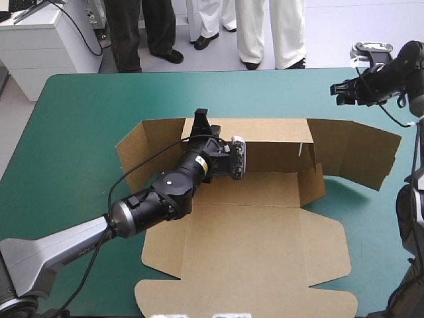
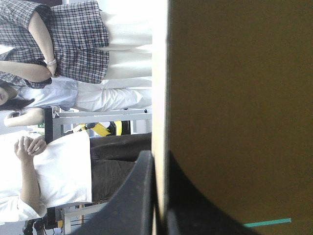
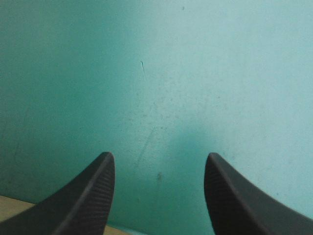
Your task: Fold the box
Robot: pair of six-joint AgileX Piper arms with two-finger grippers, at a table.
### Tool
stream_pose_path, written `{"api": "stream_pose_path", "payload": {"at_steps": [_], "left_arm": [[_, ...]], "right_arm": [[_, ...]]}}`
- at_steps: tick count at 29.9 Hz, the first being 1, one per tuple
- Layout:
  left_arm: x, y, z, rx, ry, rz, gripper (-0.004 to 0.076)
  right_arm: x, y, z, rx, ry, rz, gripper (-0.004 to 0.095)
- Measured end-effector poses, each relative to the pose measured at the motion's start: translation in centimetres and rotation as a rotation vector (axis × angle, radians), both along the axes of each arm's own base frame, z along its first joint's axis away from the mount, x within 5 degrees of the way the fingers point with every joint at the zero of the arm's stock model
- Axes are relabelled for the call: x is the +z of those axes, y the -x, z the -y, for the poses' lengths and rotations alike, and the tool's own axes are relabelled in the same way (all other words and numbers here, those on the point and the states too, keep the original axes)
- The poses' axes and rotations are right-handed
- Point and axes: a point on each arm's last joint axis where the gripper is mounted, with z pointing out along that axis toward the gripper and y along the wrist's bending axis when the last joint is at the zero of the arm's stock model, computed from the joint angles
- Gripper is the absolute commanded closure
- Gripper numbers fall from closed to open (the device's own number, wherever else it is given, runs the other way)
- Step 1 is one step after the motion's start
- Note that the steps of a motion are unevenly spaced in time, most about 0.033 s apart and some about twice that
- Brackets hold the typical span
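Note:
The brown box (image 1: 252,252) lies opened out mid-table, its lid panel flat toward the near edge. Its back wall (image 1: 265,142) is raised, with side flaps angled up at both ends. My left gripper (image 1: 201,120) reaches in from the near left to the left end of that wall. In the left wrist view the left gripper (image 2: 157,156) is shut on the box (image 2: 234,98), the board's edge running up between the black fingers. My right gripper (image 1: 341,91) hangs open over the far right corner of the table, apart from the box. Under the right gripper (image 3: 159,156) is bare cover.
The teal-green cover (image 1: 73,132) is bare to the left of the box and along the far edge. The box's long right flap (image 1: 358,152) stands up close below my right gripper. A sliver of brown board (image 3: 14,208) shows beside one right finger.

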Motion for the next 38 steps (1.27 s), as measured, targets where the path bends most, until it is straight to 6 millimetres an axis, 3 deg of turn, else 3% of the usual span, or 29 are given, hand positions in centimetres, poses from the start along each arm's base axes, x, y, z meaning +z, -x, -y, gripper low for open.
{"api": "stream_pose_path", "payload": {"at_steps": [10,23,32,38], "left_arm": [[0.0,-0.1,-0.2,0.027,-0.007,0.002,0.0756],[-0.1,-0.1,-0.3,0.033,-0.01,0.002,0.0756],[-0.1,-0.1,-0.3,0.034,-0.01,0.002,0.0756],[-0.1,-0.1,-0.3,0.035,-0.009,0.002,0.0756]], "right_arm": [[-3.7,1.4,-0.5,0.021,0.015,-0.144,0.0404],[-3.1,5.1,-1.6,0.095,-0.008,-0.151,0.0404],[-2.3,9.7,-2.9,0.216,-0.031,-0.026,0.0404],[-3.7,12.7,-3.8,0.329,-0.04,0.06,0.0403]]}}
